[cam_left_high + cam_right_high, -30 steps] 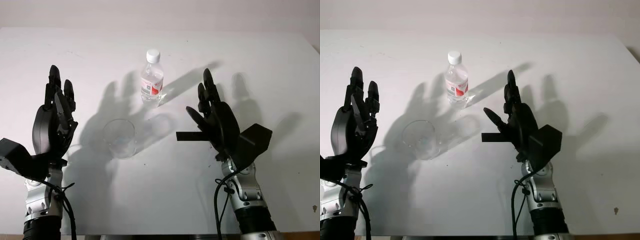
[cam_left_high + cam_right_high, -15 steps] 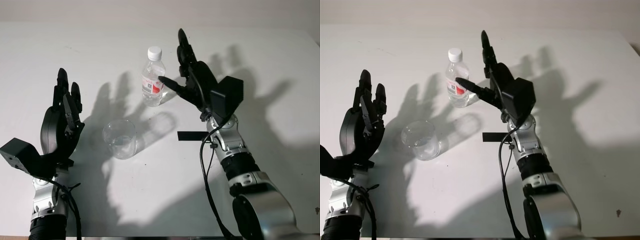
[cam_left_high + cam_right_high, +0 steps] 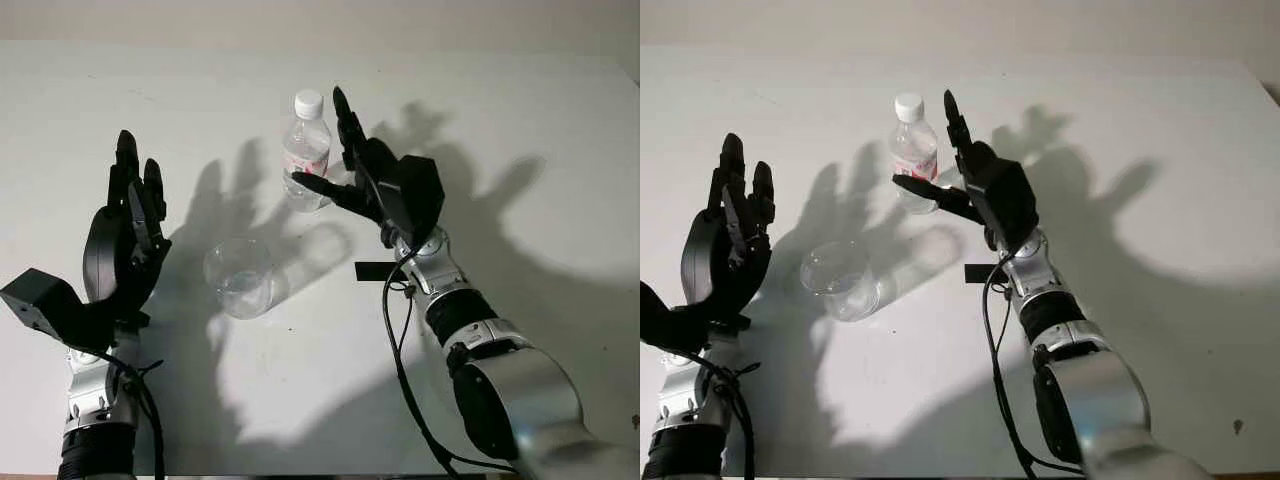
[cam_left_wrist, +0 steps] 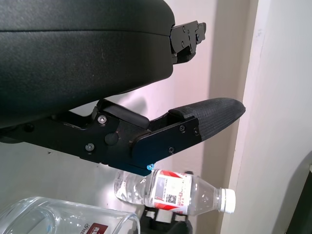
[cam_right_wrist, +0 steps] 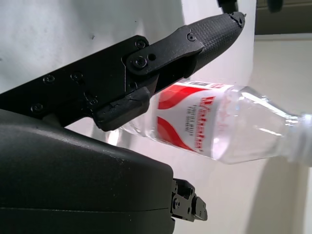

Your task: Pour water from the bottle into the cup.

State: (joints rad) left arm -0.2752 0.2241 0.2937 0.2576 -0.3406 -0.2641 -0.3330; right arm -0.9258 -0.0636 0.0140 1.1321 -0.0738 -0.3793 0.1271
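**Reaching for the bottle, nothing held**

Standing upright on the white table in the left eye view, the bottle sits at about 12 o'clock from the cup, well apart from it. The right robot hand is open just beside the bottle at its 3 o'clock, thumb in front of its label, grasping nothing. The left robot hand is open, raised at 9 o'clock of the cup.

Left wrist view: the left hand's finger lies above the bottle and the cup rim.

Right wrist view: the thumb crosses just in front of the bottle's red label; contact cannot be told.
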